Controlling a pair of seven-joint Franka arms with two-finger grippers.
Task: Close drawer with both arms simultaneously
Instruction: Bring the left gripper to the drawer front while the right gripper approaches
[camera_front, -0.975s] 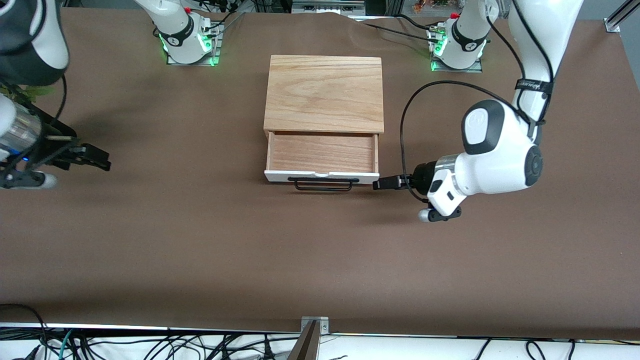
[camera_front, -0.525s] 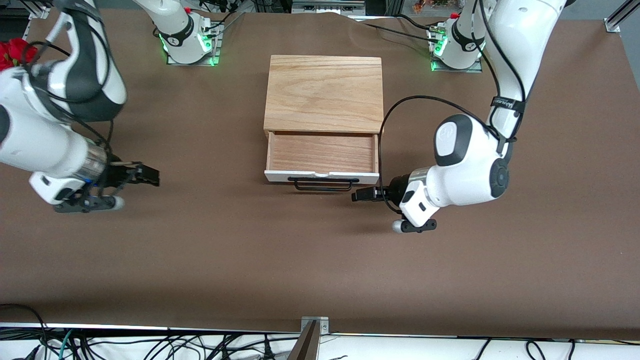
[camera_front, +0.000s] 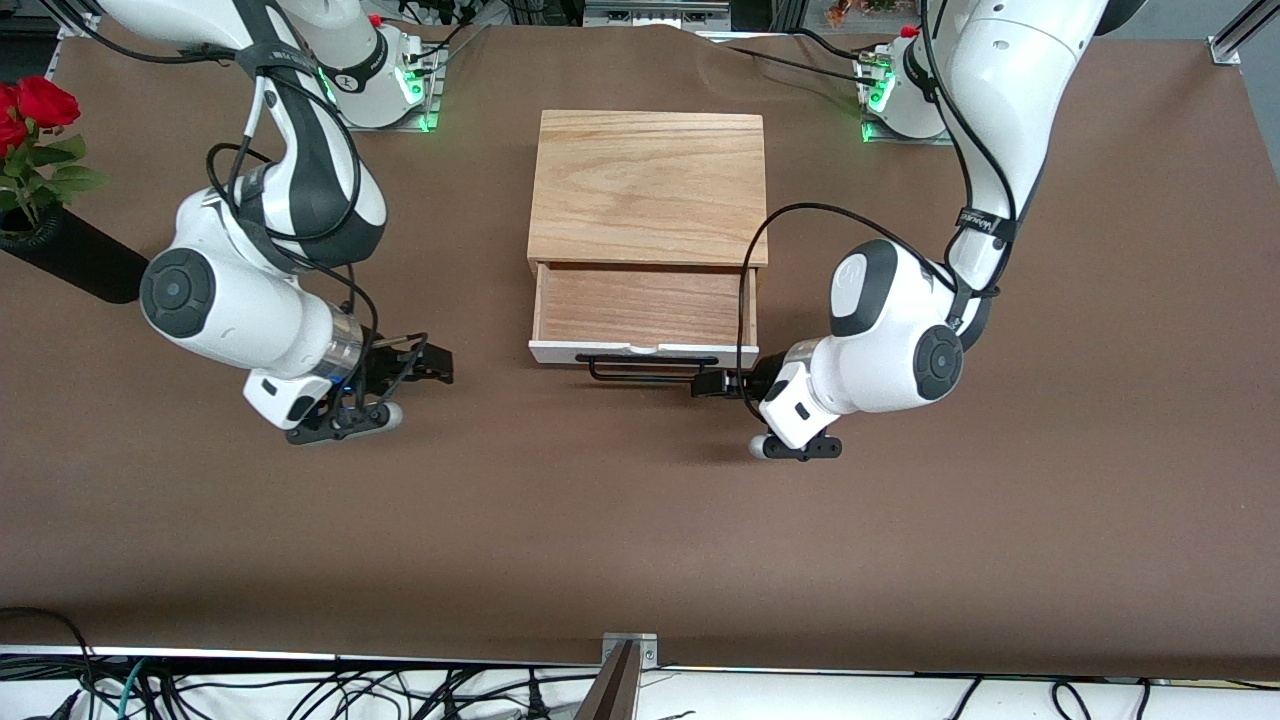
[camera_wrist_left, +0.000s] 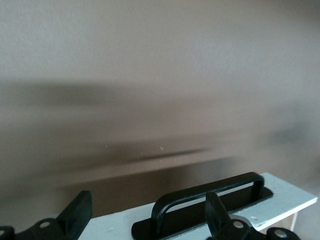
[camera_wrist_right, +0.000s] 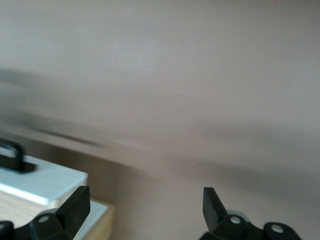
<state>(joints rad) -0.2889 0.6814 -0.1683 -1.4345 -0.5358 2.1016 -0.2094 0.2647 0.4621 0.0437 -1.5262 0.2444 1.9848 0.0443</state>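
The drawer stands pulled out of the light oak casing, its reddish-brown bottom showing, its white front panel and black wire handle facing the front camera. My left gripper is open, low over the table at the handle's end toward the left arm, just in front of the panel; the handle and panel show at the bottom of the left wrist view. My right gripper is open, high over the table beside the drawer toward the right arm's end, apart from it; the panel's corner shows in the right wrist view.
A red rose with green leaves in a dark holder stands at the right arm's end of the table. The brown table stretches bare toward the front camera. Both arm bases glow green along the top.
Both arms have swung in toward the drawer. The left gripper has reached the handle's end; the right gripper has come much nearer the drawer. The drawer has not moved.
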